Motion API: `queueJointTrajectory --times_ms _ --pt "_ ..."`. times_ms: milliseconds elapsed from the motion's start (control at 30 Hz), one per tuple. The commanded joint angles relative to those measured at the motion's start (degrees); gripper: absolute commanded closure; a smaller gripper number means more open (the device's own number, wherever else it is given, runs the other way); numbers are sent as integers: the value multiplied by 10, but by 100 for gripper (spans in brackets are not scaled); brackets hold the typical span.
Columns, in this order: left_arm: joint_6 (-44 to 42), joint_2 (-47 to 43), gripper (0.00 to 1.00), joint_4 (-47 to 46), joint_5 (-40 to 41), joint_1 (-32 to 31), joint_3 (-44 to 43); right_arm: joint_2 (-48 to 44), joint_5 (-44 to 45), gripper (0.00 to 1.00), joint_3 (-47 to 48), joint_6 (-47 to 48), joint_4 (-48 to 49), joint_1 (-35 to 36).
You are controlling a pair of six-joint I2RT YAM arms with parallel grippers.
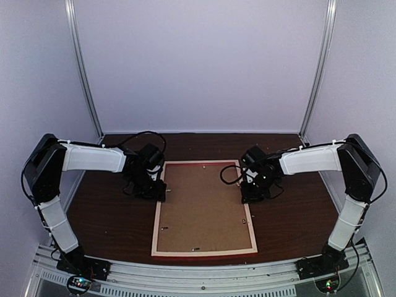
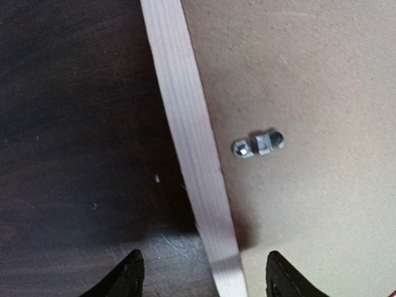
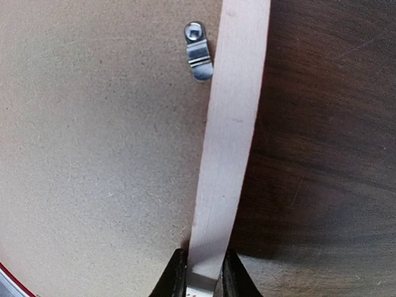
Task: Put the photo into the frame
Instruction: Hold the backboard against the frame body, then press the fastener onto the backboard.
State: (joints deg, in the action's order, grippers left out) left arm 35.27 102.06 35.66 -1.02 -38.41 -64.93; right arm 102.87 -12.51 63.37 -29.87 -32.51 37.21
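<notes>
The frame [image 1: 204,252] lies back-up on the dark surface [image 1: 111,210]. The right claw [image 3: 204,277] pinches the frame's right rail. The left claw [image 2: 207,278] gapes wide astride its left rail.

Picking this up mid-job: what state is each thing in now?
Frame: flat on the table, back side up.
Backing board: seated in the frame.
Clips: lying on the board, off the rail.
Left gripper: open, straddling left rail.
Right gripper: shut on right rail.
Photo: not visible.
</notes>
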Motion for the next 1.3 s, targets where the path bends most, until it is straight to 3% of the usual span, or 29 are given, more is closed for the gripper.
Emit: queueJointTrajectory --times_ms 0,200,433,600,933,1267 --pt "-25 18 36 8 25 2 -19 -27 13 83 -31 5 -18 0" --pt "-16 28 50 -9 -12 -1 -14 -59 2 84 -60 -10 -12 1" --pt "13 25 59 -31 -29 -16 6 -102 -10 82 -88 -42 2 7" --pt "28 27 62 -37 -26 -32 10 -111 9 70 -79 -40 -10 8" --pt "39 23 73 -43 -14 -36 18 -30 49 52 12 4 -38 -8" --pt "35 23 82 -42 -14 -36 16 35 55 52 73 44 -43 -29"
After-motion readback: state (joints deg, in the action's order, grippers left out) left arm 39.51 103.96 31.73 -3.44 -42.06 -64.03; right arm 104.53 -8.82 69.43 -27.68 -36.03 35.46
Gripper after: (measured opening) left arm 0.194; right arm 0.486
